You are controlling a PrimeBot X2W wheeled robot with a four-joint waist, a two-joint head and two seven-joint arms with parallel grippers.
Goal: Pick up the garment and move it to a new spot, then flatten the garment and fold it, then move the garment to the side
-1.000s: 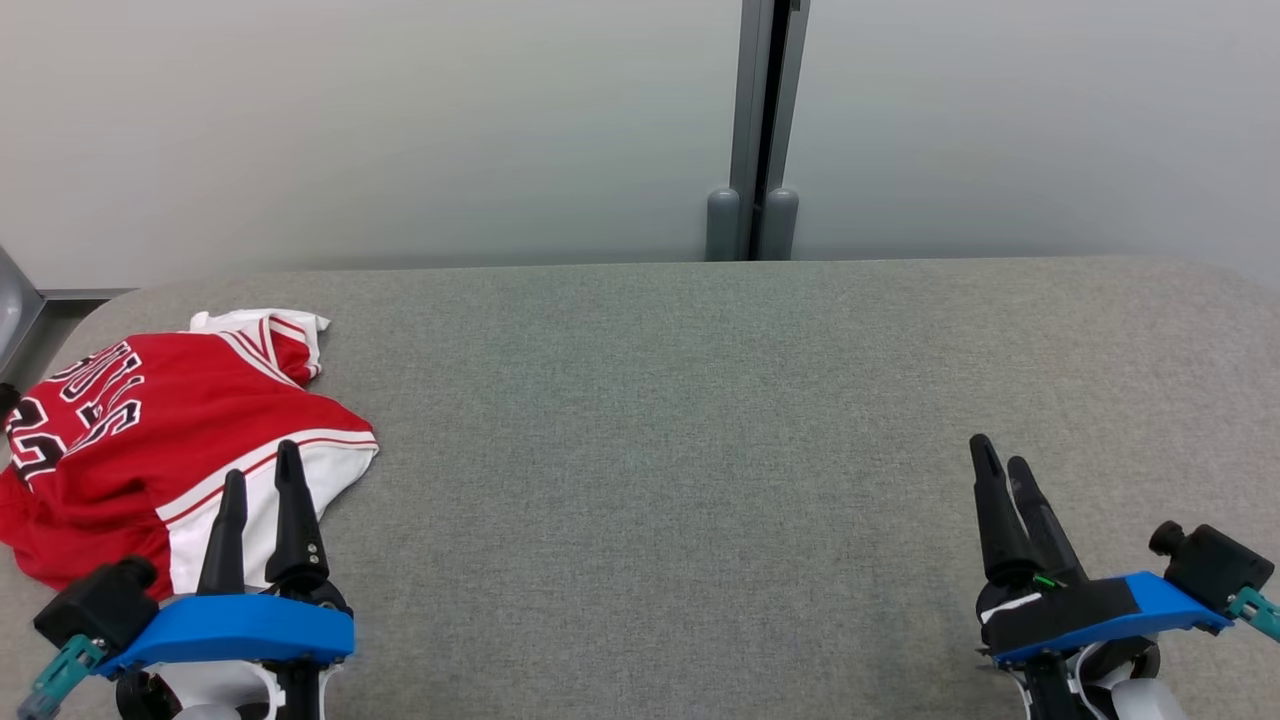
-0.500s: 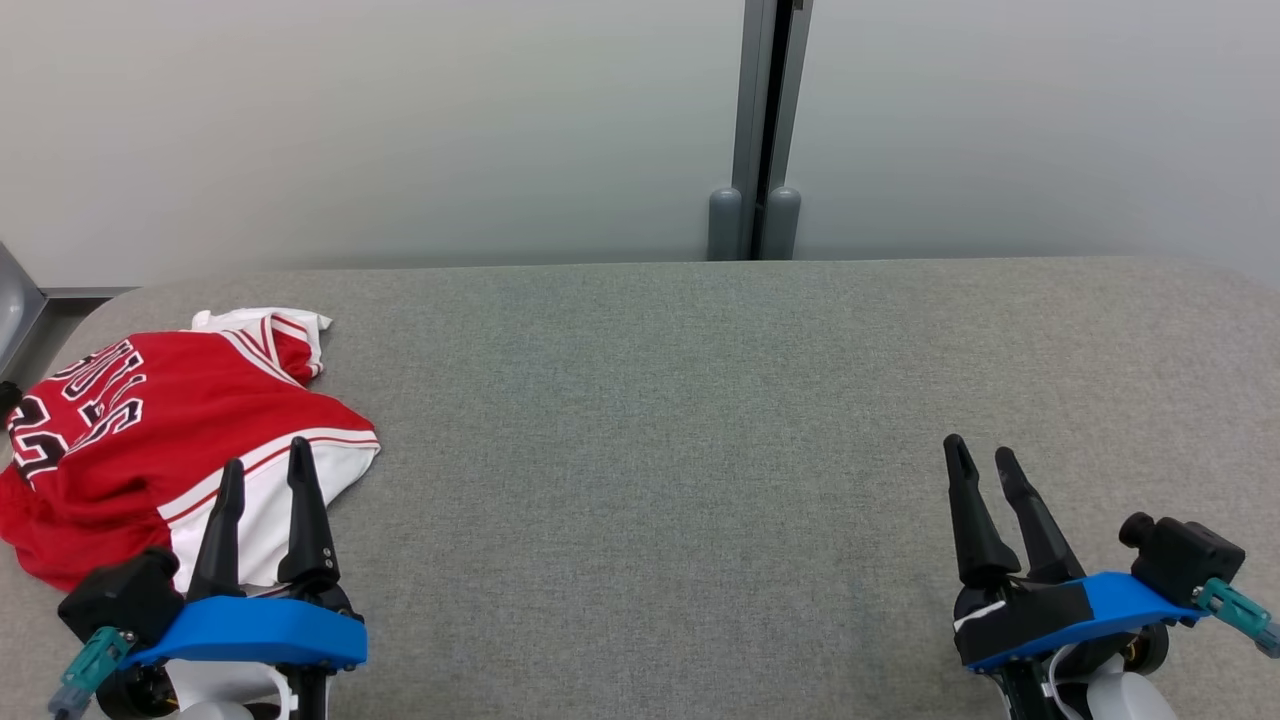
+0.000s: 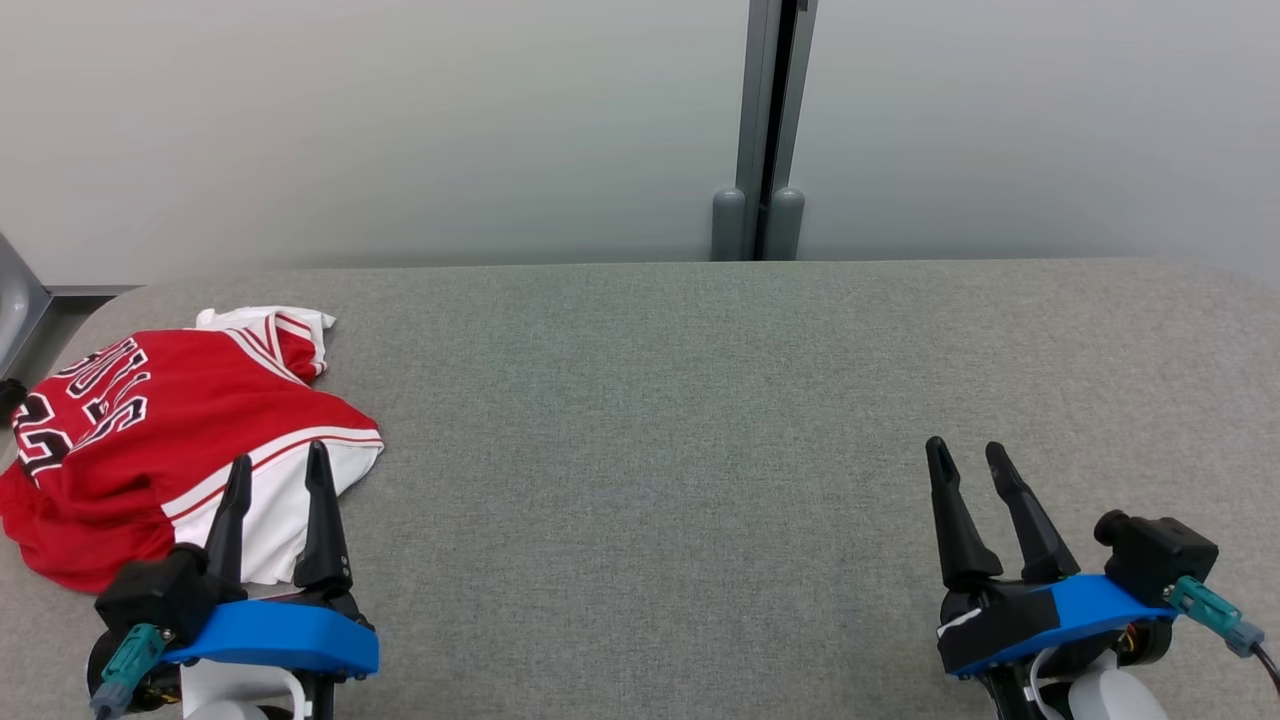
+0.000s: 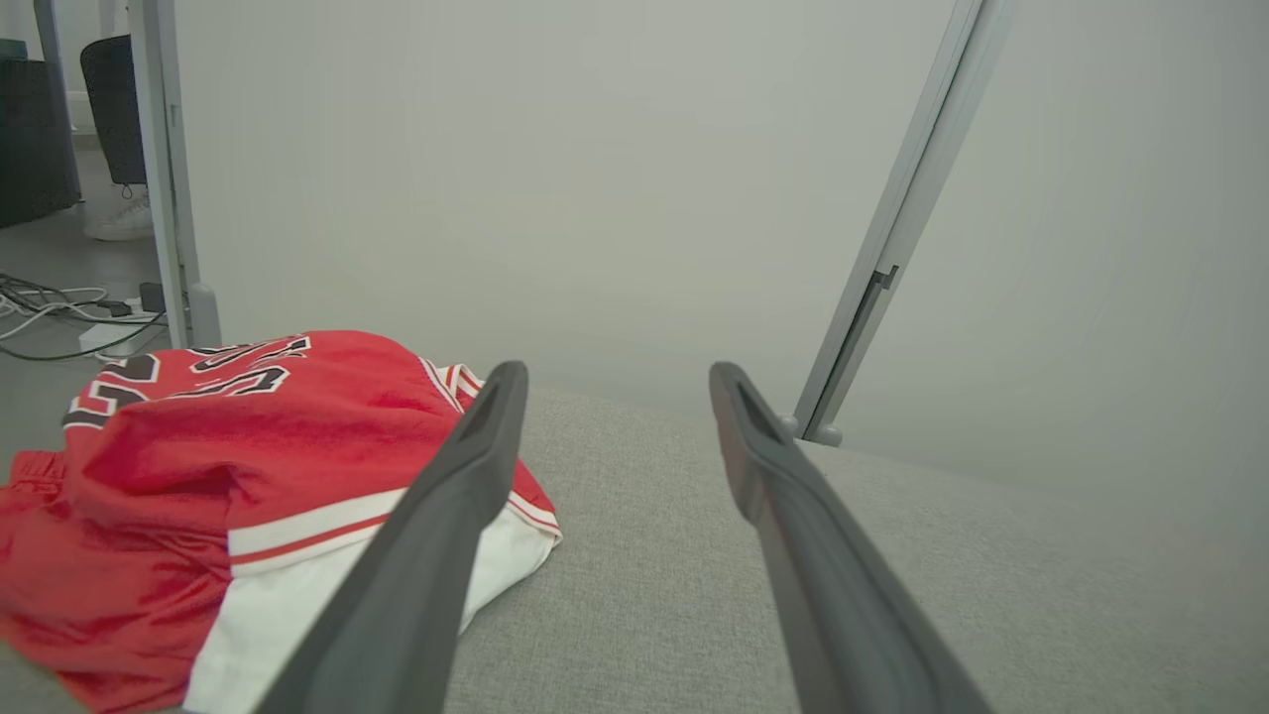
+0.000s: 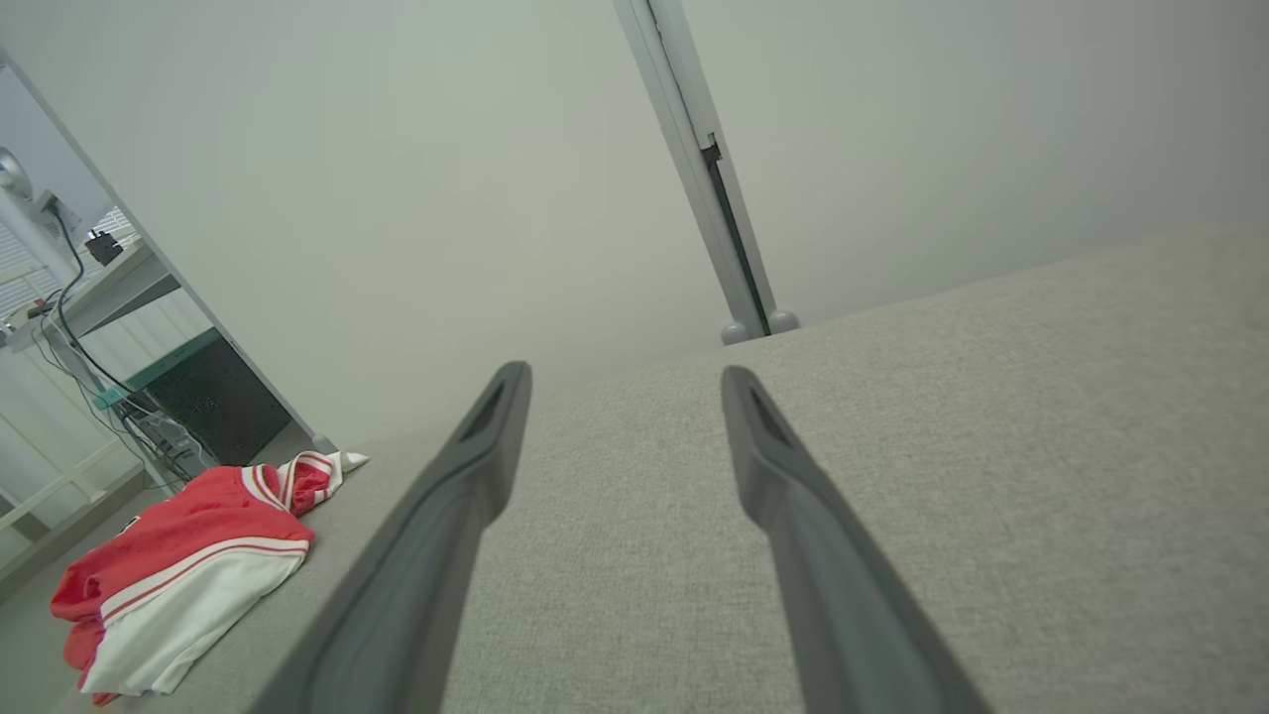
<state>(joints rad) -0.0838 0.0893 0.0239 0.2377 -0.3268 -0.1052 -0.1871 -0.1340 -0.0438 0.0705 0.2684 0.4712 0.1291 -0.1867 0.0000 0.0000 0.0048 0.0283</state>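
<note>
1. While the garment lies crumpled at the left end of the grey table, both arms hang at the table's near edge with nothing in their grasp.
2. Red with white trim and black lettering, the garment sits in a loose heap. Its white panel is turned toward the near side, and a striped white edge pokes out at the far side.
3. The left gripper has its jaws spread wide and holds nothing. Its two dark fingers point toward the far side, over the garment's near right corner; whether the tips touch the cloth cannot be told.
4. The right gripper is likewise spread wide and empty. It sits at the near right, above bare table and well apart from the garment.
5. Beyond the table's far edge stands a pale wall, split by a grey post just right of centre.
6. Seen from the left wrist, cables lie on the floor past the table's left end.
</note>
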